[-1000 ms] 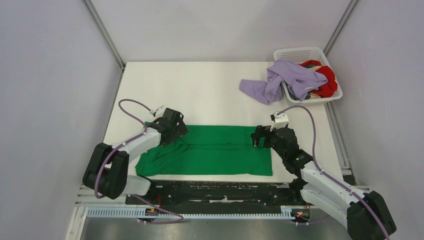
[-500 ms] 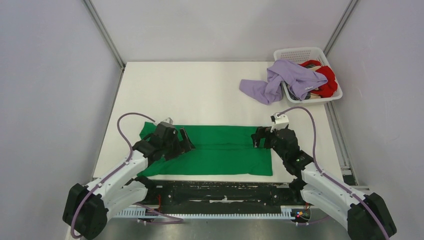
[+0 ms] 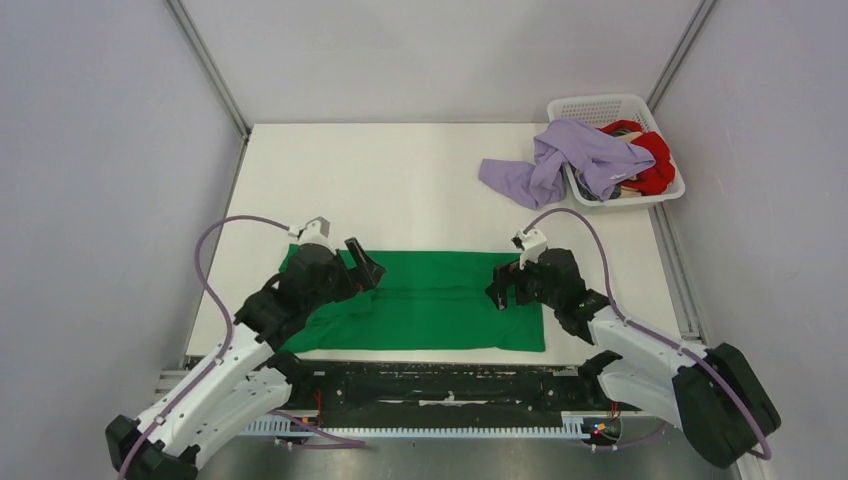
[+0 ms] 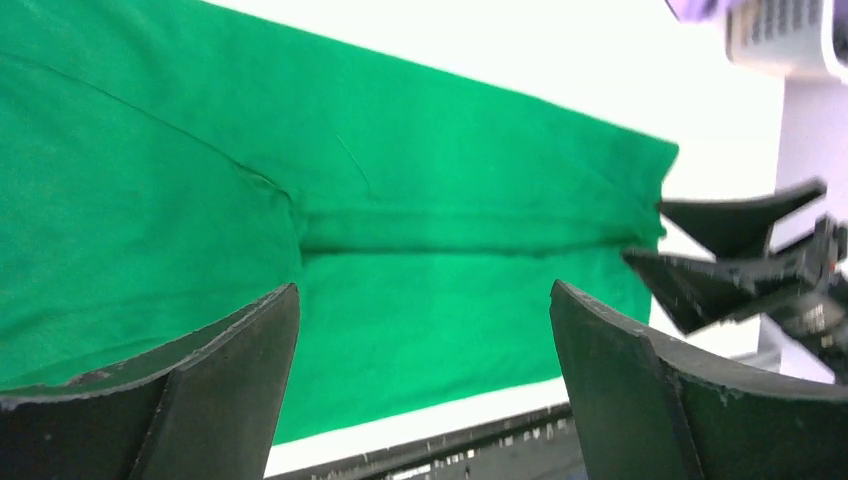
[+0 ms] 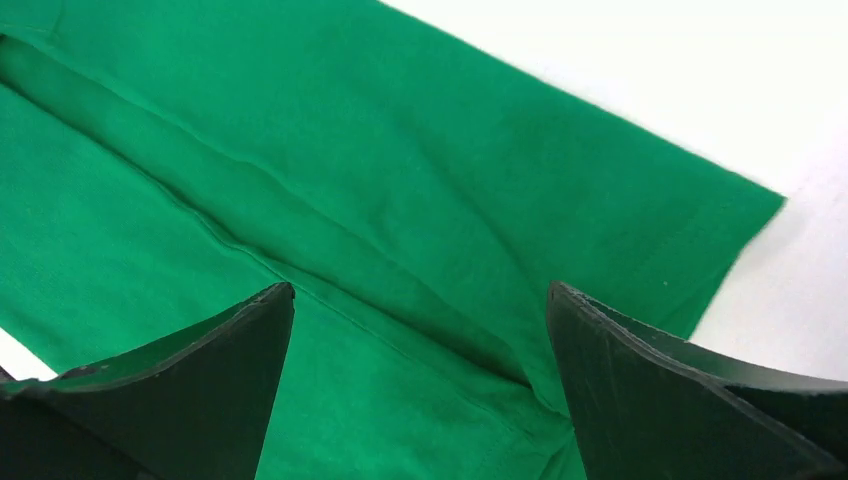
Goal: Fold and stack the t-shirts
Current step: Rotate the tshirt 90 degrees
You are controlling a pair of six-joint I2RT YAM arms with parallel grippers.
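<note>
Green shirt (image 3: 440, 305) lies flat on the bench (image 3: 400, 180) right in front of me, narrowed into a long band — both long edges turned in, meeting along a ridge down the middle. So the lengthwise fold looks done; the crosswise fold is not. My left end effector (image 3: 362, 268) hovers over the band's left end, fingers spread wide, nothing in them. My right end effector (image 3: 503, 290) hangs over the right end, spread just as wide and empty too. Back right, the lavender shirt (image 3: 560, 160) spills crumpled over the rim of the white basket (image 3: 600, 103) onto the bench, and the red shirt (image 3: 655, 165) sits bunched inside — neither folded, no stack begun. By my reckoning, under a third done.
</note>
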